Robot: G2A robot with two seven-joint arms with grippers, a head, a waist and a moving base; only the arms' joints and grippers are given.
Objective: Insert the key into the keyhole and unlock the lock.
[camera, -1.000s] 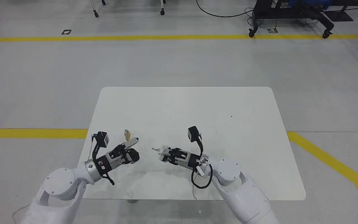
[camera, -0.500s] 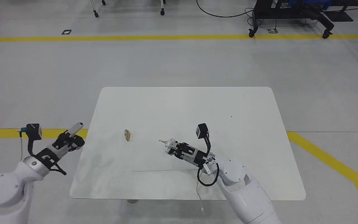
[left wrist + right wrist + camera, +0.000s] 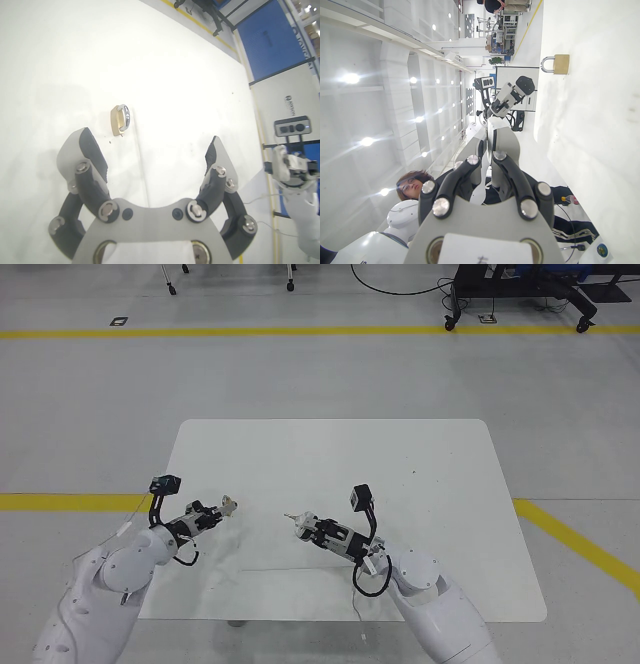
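Observation:
A small brass padlock point(image 3: 229, 503) with a silver shackle stands on the white table point(image 3: 400, 454) near its left side. My left gripper point(image 3: 218, 507) hovers just short of it. In the left wrist view that gripper point(image 3: 150, 135) is open, and the padlock point(image 3: 120, 123) stands upright just beyond one fingertip, not between the fingers. My right gripper point(image 3: 303, 526) sits mid-table, shut on the key point(image 3: 290, 517), whose thin tip points toward the lock. The right wrist view shows its fingers point(image 3: 505, 140) pressed together, with the padlock point(image 3: 557, 64) farther off.
The table's left edge runs close by the left arm. The table's far half and right side hold nothing. Yellow floor lines run past the table. In the right wrist view, the left arm's gripper point(image 3: 510, 97) stands off the table's edge.
Half a second ago the left arm was swung out past the table's left edge; now its gripper is back beside the padlock. The right gripper with the key has hardly moved.

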